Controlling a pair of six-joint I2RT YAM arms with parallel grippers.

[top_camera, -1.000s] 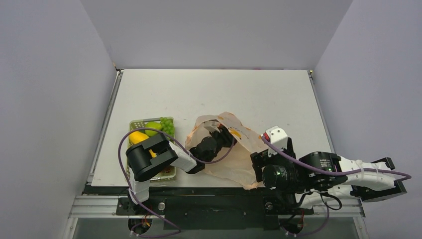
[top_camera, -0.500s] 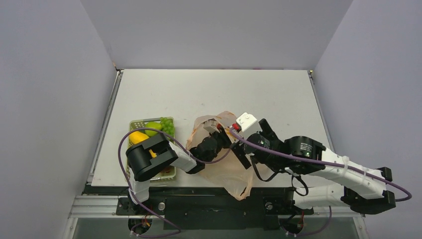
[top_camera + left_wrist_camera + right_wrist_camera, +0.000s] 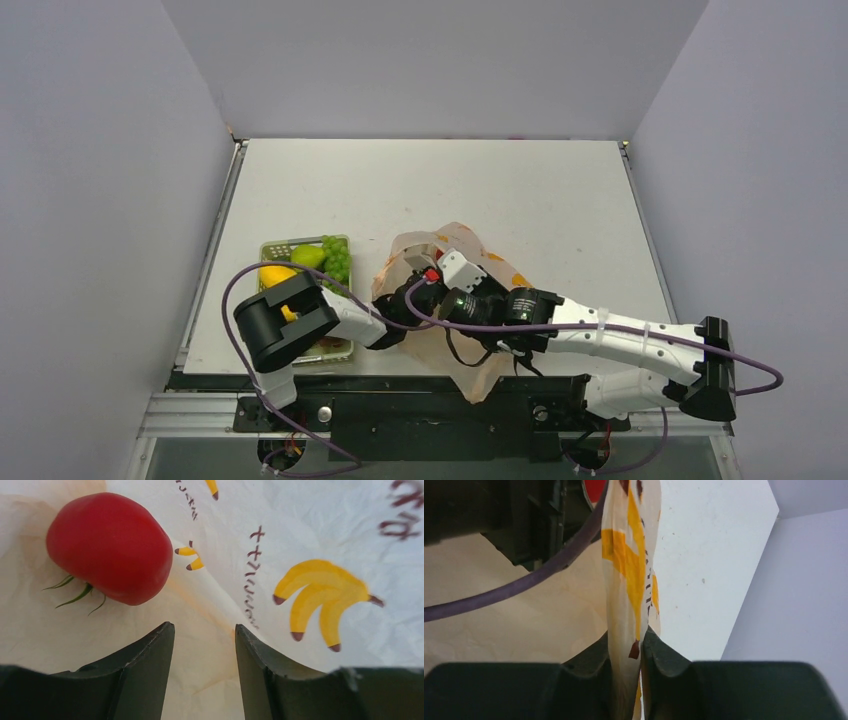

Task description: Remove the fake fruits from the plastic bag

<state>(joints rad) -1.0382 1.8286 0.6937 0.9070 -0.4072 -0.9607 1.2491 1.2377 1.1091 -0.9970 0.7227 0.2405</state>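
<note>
Left wrist view: left gripper (image 3: 204, 645) is gaping, holding nothing; red fruit (image 3: 110, 547) is lying ahead-left inside plastic bag (image 3: 310, 535). Right gripper (image 3: 626, 647) is pinching the bag's wall. Hazard: jaws snagging film, fruit rolling away.

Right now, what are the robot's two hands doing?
Left hand: open, holding nothing, red fruit just ahead in the bag.
Right hand: closed on the bag.
</note>
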